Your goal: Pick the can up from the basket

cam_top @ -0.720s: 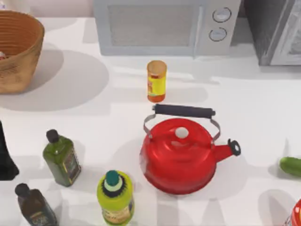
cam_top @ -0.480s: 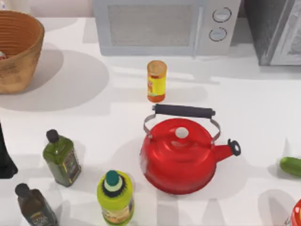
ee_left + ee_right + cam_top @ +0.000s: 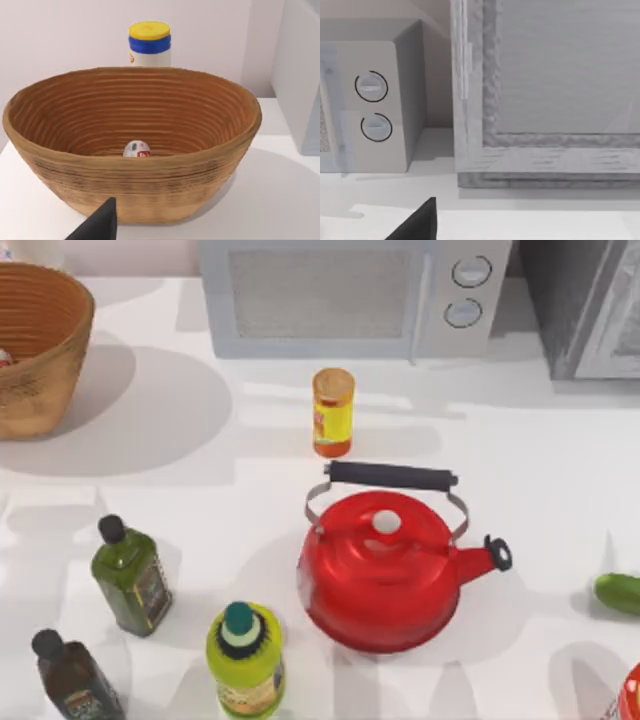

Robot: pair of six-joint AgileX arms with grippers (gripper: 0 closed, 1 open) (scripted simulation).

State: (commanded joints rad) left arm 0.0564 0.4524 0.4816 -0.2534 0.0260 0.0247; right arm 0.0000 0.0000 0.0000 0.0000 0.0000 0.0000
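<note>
**Left arm faces the basket holding the can**

At the tabletop's [image 3: 250, 455] far left corner stands the large round tan wicker basket [image 3: 40, 360] with ribbed sides. From the left wrist camera, the small white-and-red tin can [image 3: 137, 149] lies low inside the basket [image 3: 130, 190], straight ahead of the left claw [image 3: 100, 226] and beyond the near rim. A single dark fingertip of that claw is visible; whether it is spread or pressed together cannot be told. A white jar with blue band and yellow lid [image 3: 149, 44] stands behind the basket. The left arm is judged nearer. Toward the right, the right claw [image 3: 417, 224], state likewise unclear, faces the grey framed cabinet.
</note>
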